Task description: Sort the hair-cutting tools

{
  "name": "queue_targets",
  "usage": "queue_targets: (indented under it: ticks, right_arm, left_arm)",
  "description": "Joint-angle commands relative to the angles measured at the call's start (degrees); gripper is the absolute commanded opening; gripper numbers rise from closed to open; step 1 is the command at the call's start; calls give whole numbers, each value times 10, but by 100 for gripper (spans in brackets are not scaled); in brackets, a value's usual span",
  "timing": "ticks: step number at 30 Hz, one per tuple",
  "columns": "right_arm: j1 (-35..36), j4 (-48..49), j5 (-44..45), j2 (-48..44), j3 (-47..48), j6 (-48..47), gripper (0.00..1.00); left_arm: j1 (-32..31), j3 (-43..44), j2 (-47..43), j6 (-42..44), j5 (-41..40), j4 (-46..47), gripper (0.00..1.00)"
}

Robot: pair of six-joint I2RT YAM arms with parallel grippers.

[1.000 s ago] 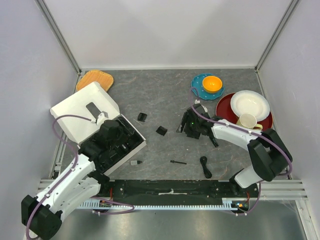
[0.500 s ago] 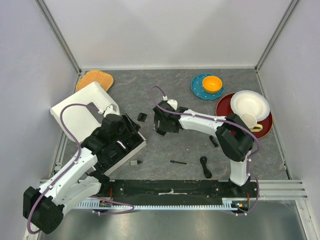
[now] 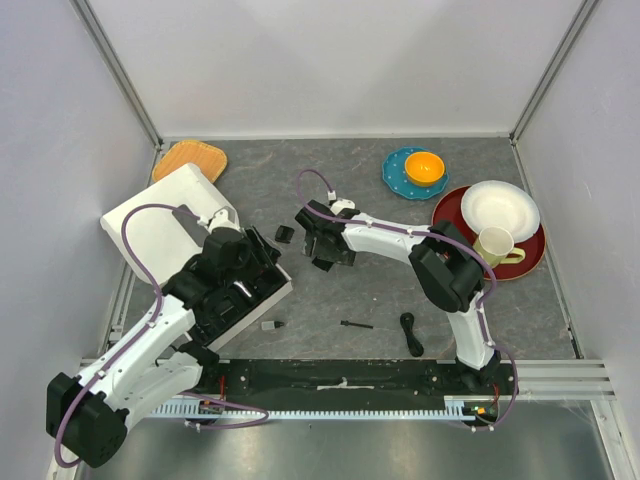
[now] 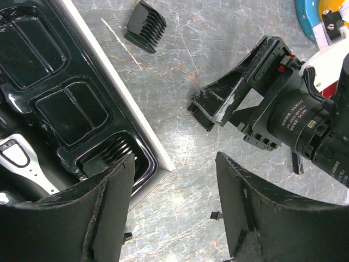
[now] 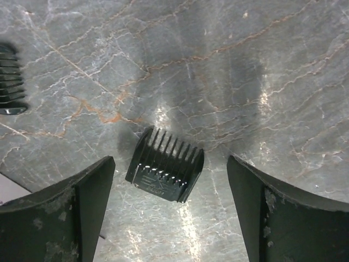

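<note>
A black comb guard lies flat on the grey table between the fingers of my right gripper, which is open and touches nothing. From above, that right gripper hovers over the guard. A second comb guard lies just left of it, also seen as a guard. My left gripper is open and empty over the box's right edge. The clipper and one guard rest in the black tray. A thin brush, a cable and a small bit lie near the front.
The white box with its lid open stands at the left. An orange mat lies at the back left. A teal plate with an orange bowl, a red plate with a white bowl and a cup stand at the right.
My right arm has swung left from beside the dishes to above the comb guard, and its jaws have widened. The left gripper shifted slightly over the tray's edge.
</note>
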Motion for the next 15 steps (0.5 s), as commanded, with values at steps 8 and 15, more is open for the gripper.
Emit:
queue_targets:
  ticks: [8, 15]
  right_arm:
    - [8, -44, 26, 15, 5, 67, 88]
    - [13, -91, 34, 33, 51, 56, 88]
  left_arm:
    - [1, 7, -1, 46, 15, 40, 69]
    - [1, -1, -28, 50, -31, 46, 68]
